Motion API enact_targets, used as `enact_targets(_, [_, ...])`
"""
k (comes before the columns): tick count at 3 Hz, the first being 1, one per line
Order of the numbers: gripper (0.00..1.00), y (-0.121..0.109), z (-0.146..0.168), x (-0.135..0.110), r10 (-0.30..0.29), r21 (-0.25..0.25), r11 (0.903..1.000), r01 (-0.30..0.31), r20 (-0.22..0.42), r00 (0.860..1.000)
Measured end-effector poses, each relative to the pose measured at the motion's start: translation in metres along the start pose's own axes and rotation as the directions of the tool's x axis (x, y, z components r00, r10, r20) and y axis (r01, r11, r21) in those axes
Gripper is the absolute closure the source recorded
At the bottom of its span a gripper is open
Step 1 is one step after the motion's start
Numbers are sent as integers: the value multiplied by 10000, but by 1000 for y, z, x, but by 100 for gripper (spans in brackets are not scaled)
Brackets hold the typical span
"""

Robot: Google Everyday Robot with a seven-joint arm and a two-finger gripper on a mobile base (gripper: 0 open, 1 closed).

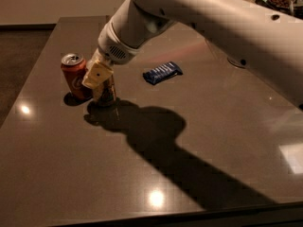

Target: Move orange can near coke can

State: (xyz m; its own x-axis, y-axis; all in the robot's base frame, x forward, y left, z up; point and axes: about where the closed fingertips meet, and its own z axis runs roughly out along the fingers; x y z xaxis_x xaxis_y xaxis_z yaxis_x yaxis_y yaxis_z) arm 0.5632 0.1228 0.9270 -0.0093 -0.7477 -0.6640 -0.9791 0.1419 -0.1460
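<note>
The coke can point(74, 76), red with white script and a silver top, stands upright on the left part of the dark table point(156, 150). The orange can point(106, 91), dull orange-brown with dark markings, stands on the table right next to the coke can, on its right side. My gripper point(98, 74) reaches down from the upper right and its pale fingers point(96, 74) are around the top of the orange can, covering its lid.
A blue snack packet point(162, 72) lies flat on the table to the right of the cans. My white arm point(213, 27) crosses the upper right and throws a large shadow over the table's middle. The table's left edge is close to the coke can.
</note>
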Motion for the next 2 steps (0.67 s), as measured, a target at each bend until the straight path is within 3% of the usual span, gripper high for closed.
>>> enact_targets(1, [12, 0, 5, 5, 247, 79, 9997, -246, -36, 9997])
enact_targets(2, [0, 1, 5, 4, 225, 66, 9997, -224, -37, 9997])
